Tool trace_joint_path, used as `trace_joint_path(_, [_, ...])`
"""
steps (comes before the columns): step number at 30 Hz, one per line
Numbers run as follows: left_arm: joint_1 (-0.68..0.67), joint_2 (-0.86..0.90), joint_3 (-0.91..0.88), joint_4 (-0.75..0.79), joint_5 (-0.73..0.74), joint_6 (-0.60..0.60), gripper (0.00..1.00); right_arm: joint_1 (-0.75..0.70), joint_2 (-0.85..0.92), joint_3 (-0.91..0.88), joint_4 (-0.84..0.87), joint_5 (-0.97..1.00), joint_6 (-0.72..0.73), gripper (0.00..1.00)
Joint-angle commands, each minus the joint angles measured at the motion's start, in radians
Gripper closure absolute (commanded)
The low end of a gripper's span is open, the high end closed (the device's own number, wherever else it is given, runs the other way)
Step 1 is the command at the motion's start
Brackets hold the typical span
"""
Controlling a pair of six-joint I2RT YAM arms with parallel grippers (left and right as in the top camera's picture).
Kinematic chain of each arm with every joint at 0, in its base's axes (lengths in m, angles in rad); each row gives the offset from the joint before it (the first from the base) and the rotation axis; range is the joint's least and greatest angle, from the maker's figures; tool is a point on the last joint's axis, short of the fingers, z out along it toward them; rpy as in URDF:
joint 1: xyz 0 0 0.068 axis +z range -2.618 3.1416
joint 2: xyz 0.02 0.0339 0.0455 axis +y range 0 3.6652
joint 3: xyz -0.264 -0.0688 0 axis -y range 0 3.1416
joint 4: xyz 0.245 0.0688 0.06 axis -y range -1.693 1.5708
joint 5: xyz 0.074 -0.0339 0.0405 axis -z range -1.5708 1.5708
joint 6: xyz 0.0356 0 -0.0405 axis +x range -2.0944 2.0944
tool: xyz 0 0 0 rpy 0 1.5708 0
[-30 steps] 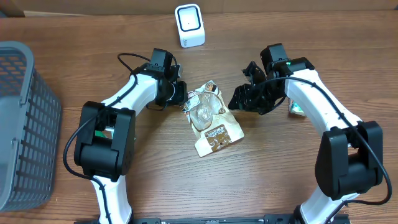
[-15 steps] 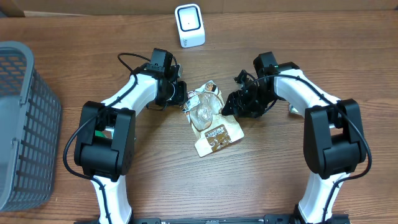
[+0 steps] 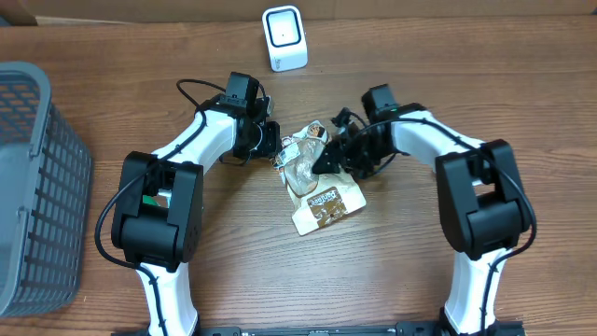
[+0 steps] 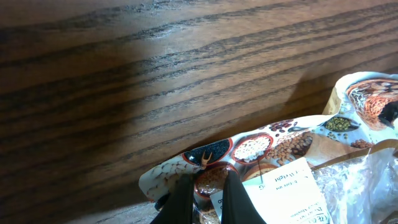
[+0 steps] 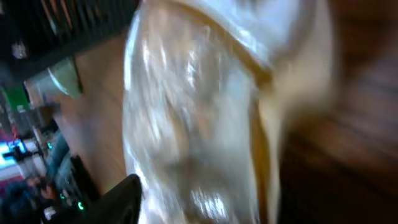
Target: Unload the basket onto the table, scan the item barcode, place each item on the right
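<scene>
Pickup step: left gripper [image 4: 208, 199] clamped on packet [image 3: 317, 182] edge; right gripper [image 3: 328, 159] at packet, grip indeterminate. Next: lift toward scanner [image 3: 284, 38].

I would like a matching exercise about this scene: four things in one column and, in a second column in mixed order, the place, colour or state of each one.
Column one:
1. scanner
2. basket
3. bag
4. left gripper

Column two:
a. shut on the bag's printed edge
b. grey, at the left side of the overhead view
c. white, at the top of the overhead view
d. in the middle of the overhead view

Pairs: 1-c; 2-b; 3-d; 4-a
</scene>
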Motion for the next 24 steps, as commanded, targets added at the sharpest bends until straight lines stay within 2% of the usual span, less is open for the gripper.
trace_joint_path(1, [-0.005, 0.066, -0.019, -0.015, -0.049, 0.001, 0.96, 0.055, 0.040, -0.010, 0.076, -0.008, 0.140, 0.48])
trace_joint_path(5, [-0.005, 0.066, -0.019, -0.019, -0.061, 0.000, 0.96, 0.097, 0.040, -0.010, 0.167, 0.000, 0.211, 0.57])
trace_joint_path(8, [-0.005, 0.066, -0.019, -0.024, -0.070, 0.001, 0.96, 0.100, 0.040, -0.010, 0.183, 0.000, 0.228, 0.74])
trace_joint_path(12, [-0.001, 0.066, -0.019, -0.026, -0.071, 0.000, 0.96, 0.084, 0.040, -0.010, 0.167, -0.002, 0.228, 0.78])
trace_joint_path(16, [-0.001, 0.066, -0.019, -0.026, -0.071, -0.001, 0.96, 0.060, 0.040, -0.010, 0.158, -0.056, 0.220, 0.77])
trace_joint_path(19, [-0.001, 0.066, -0.019, -0.027, -0.071, -0.007, 0.96, 0.039, 0.040, -0.010, 0.132, -0.076, 0.219, 0.71])
trace_joint_path(21, [-0.001, 0.066, -0.019, -0.027, -0.071, -0.007, 0.96, 0.027, 0.040, -0.010, 0.110, -0.080, 0.196, 0.65])
trace_joint_path(24, [-0.001, 0.066, -0.019, -0.027, -0.071, -0.007, 0.96, 0.011, 0.040, -0.010, 0.064, -0.090, 0.139, 0.49])
